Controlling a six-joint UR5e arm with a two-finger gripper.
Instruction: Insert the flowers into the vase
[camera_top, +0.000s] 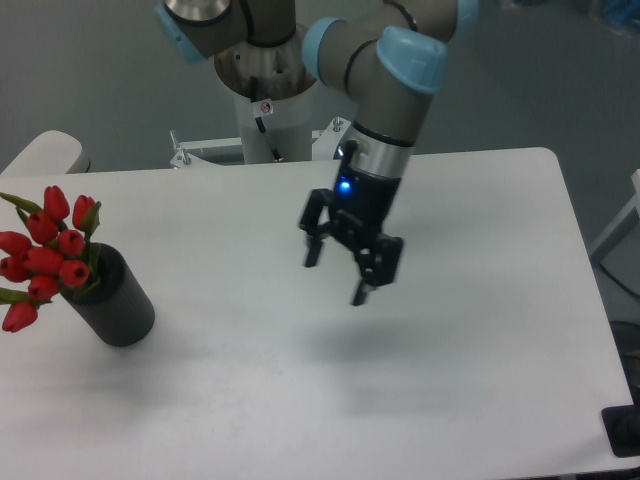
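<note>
The flowers (48, 255), a bunch of red tulip buds with green leaves, stand in the dark grey vase (118, 305) at the left of the white table. Their stems are hidden inside the vase, and the buds lean out to the left. My gripper (335, 278) hangs above the middle of the table, well to the right of the vase. Its two black fingers are spread apart and hold nothing.
The white table (450, 380) has its right edge near the frame's right side. The arm's base column (265, 110) stands at the table's far edge. A pale rounded object (45, 152) sits beyond the far left corner.
</note>
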